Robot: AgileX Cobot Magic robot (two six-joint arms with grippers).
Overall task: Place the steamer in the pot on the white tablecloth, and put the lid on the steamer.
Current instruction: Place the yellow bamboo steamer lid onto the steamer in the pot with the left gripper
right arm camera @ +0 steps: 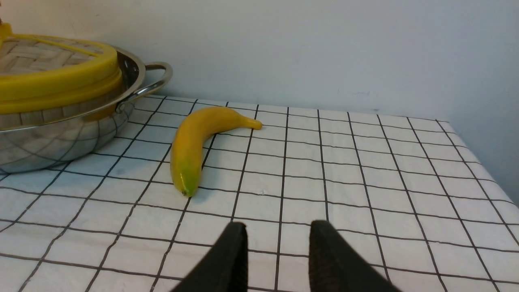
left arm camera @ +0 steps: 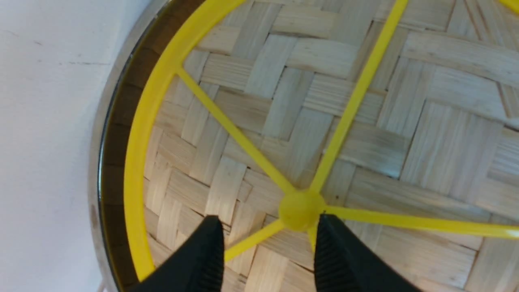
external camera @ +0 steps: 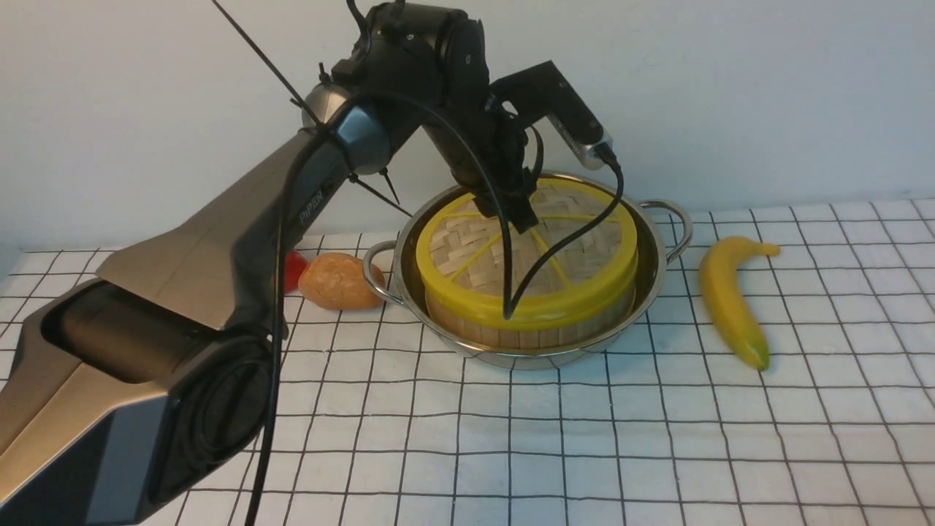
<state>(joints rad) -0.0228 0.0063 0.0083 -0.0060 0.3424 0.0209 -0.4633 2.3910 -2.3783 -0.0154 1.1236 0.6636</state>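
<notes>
- Left arm [external camera: 182, 241] looms nearest, lettered "PiPER".
- Lid [external camera: 555, 277] caps the steamer [external camera: 511, 334] inside the pot [external camera: 515, 359]; probably light, stiff woven bamboo, best taken by its hub [left arm camera: 302, 210].
- Left pincer [left arm camera: 269, 229] parted above it; right pincer [right arm camera: 279, 231] parted too, nothing between.

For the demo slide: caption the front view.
Left gripper, open, over the lidded steamer in the pot.

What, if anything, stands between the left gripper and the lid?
Nothing visible: the left gripper hovers open right over the woven top of the lid, with only bare space between.
</notes>
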